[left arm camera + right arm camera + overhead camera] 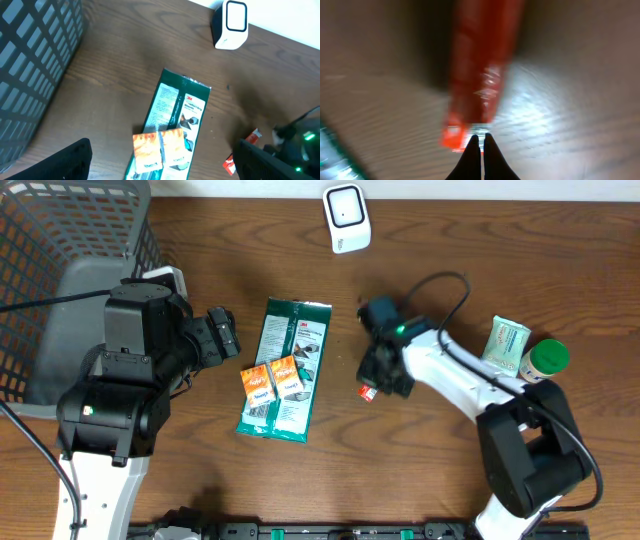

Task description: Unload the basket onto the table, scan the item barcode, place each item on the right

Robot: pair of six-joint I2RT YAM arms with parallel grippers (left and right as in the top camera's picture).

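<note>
At the far left stands a grey basket (40,240), and just beside it the left gripper (224,333) hangs over the table (200,480) with its fingers spread wide and nothing between them; the left wrist view shows bare wood and packaging below. Next comes a long green package (290,330) lying flat, with two small orange packets (258,385) resting side by side on its lower half. Further right, at the far edge of the table, sits the white scanner (346,218), well apart from every item. Right of the green package lies the red packet (367,392), which I take to be the item to scan; it is low on the wood, just under the right gripper (481,140). That gripper's fingers are clenched together at the packet's near end; the right wrist view is too blurred to tell whether the thin sealed edge is really pinched between them or the tips have met just short of it. At the far right a pale green packet (507,343) and a green-capped bottle (547,360) lie touching, untouched by either arm. By my reading the task is at its very start: a grasp has been attempted; lifting the packet, carrying it up to the scanner and turning its barcode to the window are all left to do.
</note>
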